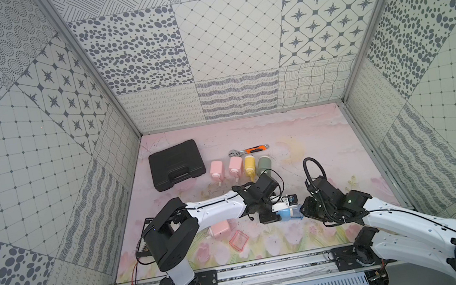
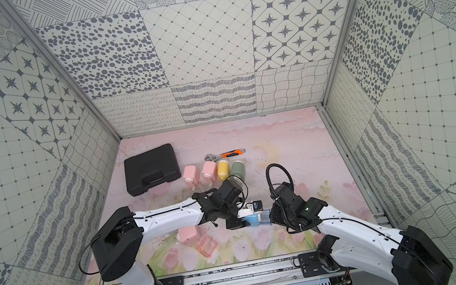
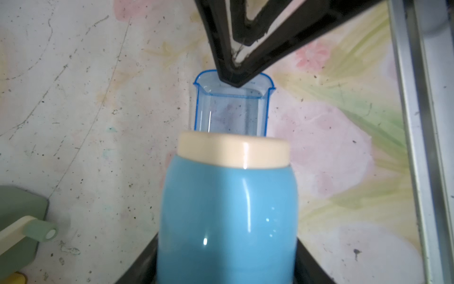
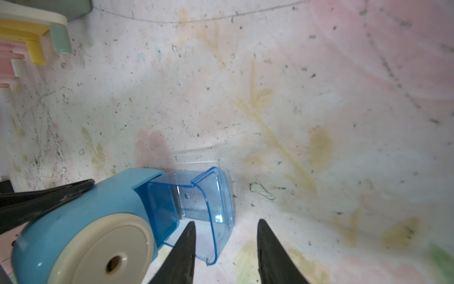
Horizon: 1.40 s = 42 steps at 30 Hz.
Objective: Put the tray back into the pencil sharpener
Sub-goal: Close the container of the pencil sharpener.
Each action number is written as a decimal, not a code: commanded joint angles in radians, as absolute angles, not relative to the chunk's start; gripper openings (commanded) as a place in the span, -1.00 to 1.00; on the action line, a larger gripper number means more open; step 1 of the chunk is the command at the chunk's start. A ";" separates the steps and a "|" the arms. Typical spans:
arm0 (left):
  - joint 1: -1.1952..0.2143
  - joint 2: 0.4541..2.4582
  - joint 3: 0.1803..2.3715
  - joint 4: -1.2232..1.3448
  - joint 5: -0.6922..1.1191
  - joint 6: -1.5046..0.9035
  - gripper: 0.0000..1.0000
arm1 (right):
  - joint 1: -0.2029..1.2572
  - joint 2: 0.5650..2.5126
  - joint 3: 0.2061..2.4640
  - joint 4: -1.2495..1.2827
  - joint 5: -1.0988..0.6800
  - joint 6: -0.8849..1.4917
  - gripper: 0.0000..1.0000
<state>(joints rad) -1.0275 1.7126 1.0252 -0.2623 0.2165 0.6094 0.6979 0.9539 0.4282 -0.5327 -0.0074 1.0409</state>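
Lying on its side near the middle of the counter's (image 1: 331,144) front half: a blue pencil sharpener (image 1: 285,215), clamped across the body by the left gripper (image 1: 279,209), black fingers (image 4: 44,196) pressed to both flanks. Poking from the sharpener's open slot, a clear blue tray (image 4: 216,204), only partway in, the rest out over the counter and pointing toward the right edge. Straddling the tray's outer end, the right gripper (image 4: 226,221), fingers spread well apart and closed on nothing; one tip in front of the tray's near wall, the other clear beyond the end.

Contact between fingertip (image 3: 233,76) and tray rim: impossible to settle from the left wrist view. Hidden inside the blue body, the tray's inner end. In both top views, little of the tray visible behind the right wrist. Half buried under the left arm, a pink sharpener (image 1: 219,228); just beside it toward the front edge, a loose pink tray (image 1: 238,240).

Farther back, a row of four sharpeners (image 1: 249,164), two pink, one yellow, one green; behind them an adjustable wrench (image 1: 248,150); toward the back left corner, a closed black case (image 1: 177,165). Beneath it all, a scuffed pink floral print, speckled with dark dust. All round, walls of grey-and-white patterned panels (image 1: 233,37).
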 commanded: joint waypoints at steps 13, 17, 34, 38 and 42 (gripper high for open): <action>-1.029 1.730 1.055 -0.285 0.181 0.736 -0.03 | 0.698 1.087 0.421 -0.299 -0.060 1.034 -0.38; -1.029 1.734 1.076 -0.337 0.208 0.740 -0.04 | 0.698 1.071 0.421 -0.327 -0.033 1.064 -0.45; -1.016 1.753 1.118 -0.431 0.278 0.695 -0.05 | 0.700 1.090 0.393 -0.325 -0.021 1.099 -0.57; -1.014 1.762 1.127 -0.481 0.315 0.704 -0.04 | 0.700 1.098 0.395 -0.293 -0.039 1.098 -0.61; -1.015 1.769 1.117 -0.457 0.299 0.695 -0.04 | 0.702 1.113 0.408 -0.280 -0.062 1.084 -0.61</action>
<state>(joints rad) -1.0145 1.7576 1.1141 -0.3962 0.2367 0.7078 0.6983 1.1007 0.4026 -0.3302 -0.0460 1.0878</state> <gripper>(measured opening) 0.592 0.195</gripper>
